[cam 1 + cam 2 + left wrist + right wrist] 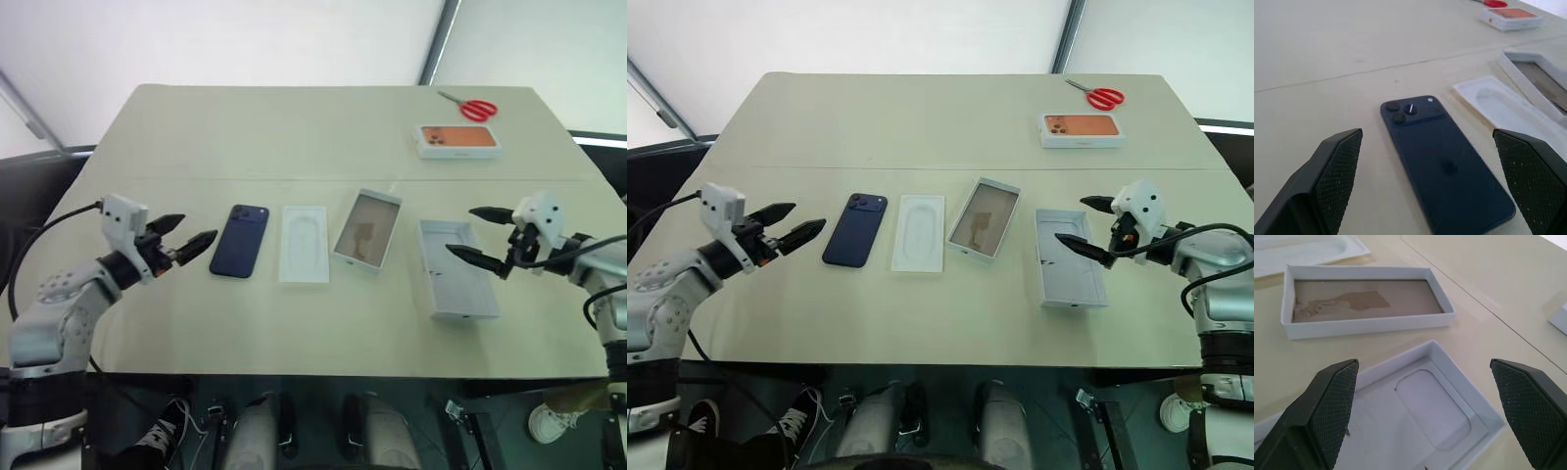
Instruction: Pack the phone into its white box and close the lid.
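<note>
The dark navy phone [240, 240] lies flat on the beige table, its camera cluster at the far end. My left gripper [201, 227] hovers just left of it, open, fingers pointing at it; in the left wrist view the phone [1444, 166] sits between and beyond the open fingertips. The white box's lid lies inside-up at the right, a shallow recess in its inner face. My right gripper [460, 230] hangs open over its far end, empty. Between them the box's base rests open, brown floor showing.
A thin white insert [305, 243] with an oval recess lies between phone and base. At the far right stand a white box with an orange phone picture [458, 140] and red-handled scissors [470, 106]. The table's front edge runs a good way nearer me than the grippers.
</note>
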`<action>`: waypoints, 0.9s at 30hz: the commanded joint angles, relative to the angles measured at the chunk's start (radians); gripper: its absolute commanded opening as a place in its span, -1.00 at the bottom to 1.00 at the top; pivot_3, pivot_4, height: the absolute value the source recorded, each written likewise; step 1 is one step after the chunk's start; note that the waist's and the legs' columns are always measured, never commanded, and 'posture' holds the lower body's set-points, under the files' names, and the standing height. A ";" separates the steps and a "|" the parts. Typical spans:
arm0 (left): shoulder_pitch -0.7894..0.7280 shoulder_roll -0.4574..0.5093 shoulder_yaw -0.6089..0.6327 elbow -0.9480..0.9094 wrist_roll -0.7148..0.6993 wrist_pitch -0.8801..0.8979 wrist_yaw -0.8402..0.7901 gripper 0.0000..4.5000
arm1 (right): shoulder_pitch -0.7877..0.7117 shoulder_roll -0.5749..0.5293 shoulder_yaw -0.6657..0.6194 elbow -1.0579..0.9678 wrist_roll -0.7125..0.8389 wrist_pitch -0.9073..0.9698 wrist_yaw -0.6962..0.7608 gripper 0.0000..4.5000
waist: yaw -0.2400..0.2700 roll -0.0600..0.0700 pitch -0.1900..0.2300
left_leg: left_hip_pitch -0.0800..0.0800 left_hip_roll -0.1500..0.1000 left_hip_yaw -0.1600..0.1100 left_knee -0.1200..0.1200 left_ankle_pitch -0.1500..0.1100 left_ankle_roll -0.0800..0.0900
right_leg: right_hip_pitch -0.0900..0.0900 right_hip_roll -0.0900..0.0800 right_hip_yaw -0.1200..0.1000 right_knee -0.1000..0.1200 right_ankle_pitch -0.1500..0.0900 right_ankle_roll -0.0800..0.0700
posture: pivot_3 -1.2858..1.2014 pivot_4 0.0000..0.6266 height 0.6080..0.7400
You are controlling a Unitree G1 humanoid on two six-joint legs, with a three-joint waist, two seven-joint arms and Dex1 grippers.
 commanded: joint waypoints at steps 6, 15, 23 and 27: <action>-0.176 -0.212 -0.057 -0.009 -0.100 0.207 0.198 0.99 | -0.085 0.093 0.131 -0.196 -0.023 0.029 -0.029 1.00 | 0.003 -0.003 0.002 | 0.000 0.000 0.000 0.001 0.002 0.002 | 0.000 0.002 0.000 0.002 0.000 0.000 | 0.03 -0.52 0.96; -0.247 -0.383 -0.070 0.058 -0.152 0.443 0.374 0.99 | -0.093 0.130 0.141 -0.257 0.004 0.088 -0.045 1.00 | 0.006 -0.006 0.003 | 0.000 0.000 -0.001 0.002 0.002 0.002 | 0.001 0.003 0.000 0.002 0.000 0.000 | 0.03 -0.52 0.96; -0.313 -0.454 0.024 0.127 -0.234 0.574 0.461 0.99 | -0.093 0.141 0.155 -0.268 0.000 0.089 -0.057 1.00 | 0.002 -0.007 0.004 | 0.000 0.001 -0.001 0.003 0.003 0.002 | 0.002 0.004 0.000 0.002 0.000 0.000 | 0.03 -0.52 0.96; -0.333 -0.443 0.026 0.164 -0.216 0.627 0.501 0.99 | -0.101 0.145 0.159 -0.251 -0.007 0.077 -0.059 1.00 | 0.002 -0.007 0.004 | 0.000 0.001 -0.001 0.003 0.003 0.002 | 0.002 0.004 0.000 0.002 0.000 0.000 | 0.03 -0.52 0.96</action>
